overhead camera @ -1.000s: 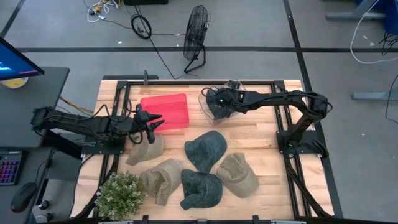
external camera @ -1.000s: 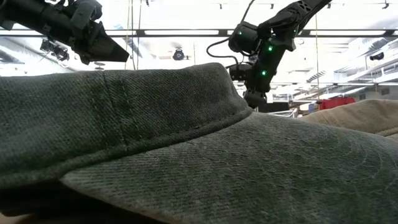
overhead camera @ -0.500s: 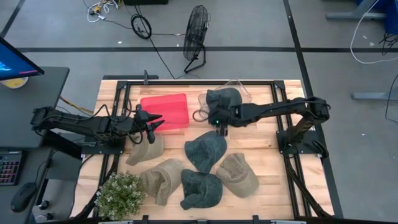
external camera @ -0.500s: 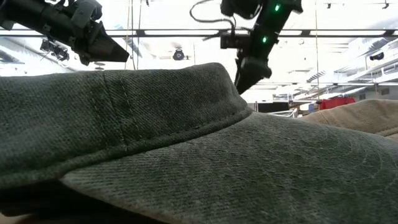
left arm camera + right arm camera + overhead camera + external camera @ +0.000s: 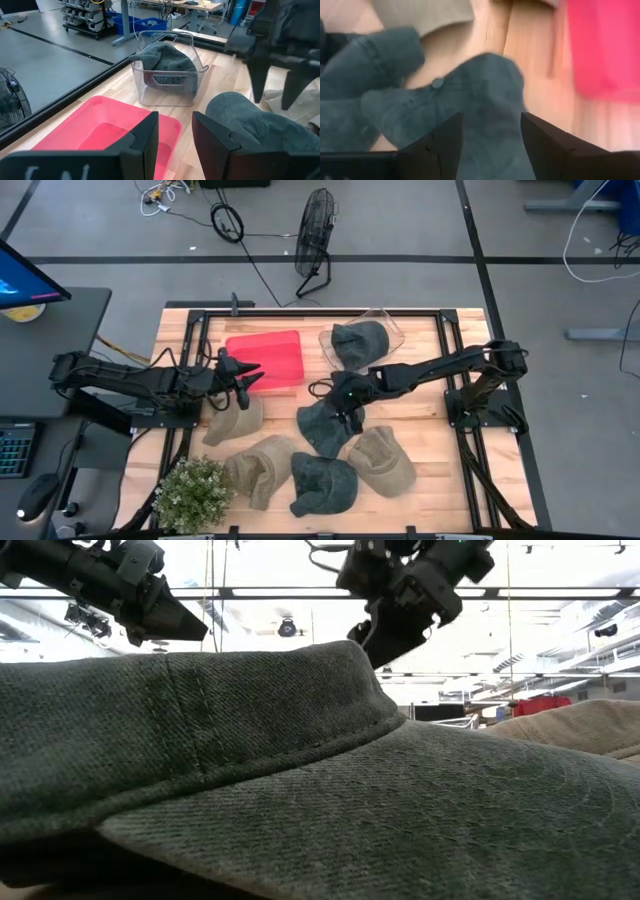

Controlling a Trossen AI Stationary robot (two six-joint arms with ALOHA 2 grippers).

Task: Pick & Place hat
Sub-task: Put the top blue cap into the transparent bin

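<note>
Several caps lie crown-up on the wooden table: a dark green hat (image 5: 328,423) in the middle, tan ones (image 5: 235,421) (image 5: 260,470) (image 5: 383,461) around it and another dark one (image 5: 322,485) near the front. One more dark hat (image 5: 358,340) sits inside a clear bin (image 5: 385,322). My right gripper (image 5: 345,410) hovers open just over the middle hat (image 5: 470,85), fingers pointing down; it also shows in the left wrist view (image 5: 274,97). My left gripper (image 5: 250,380) (image 5: 175,135) waits open above the red bin.
A red bin (image 5: 265,360) stands left of the clear bin at the far side. A potted plant (image 5: 195,490) sits at the near left corner. In the low view a dark cap (image 5: 250,790) right at the lens blocks most of the table.
My right gripper has swung from above the clear bin toward the near edge and leftward, coming over the middle dark green hat. A dark hat that the gripper covered before now shows lying in the clear bin. The left arm has kept still.
</note>
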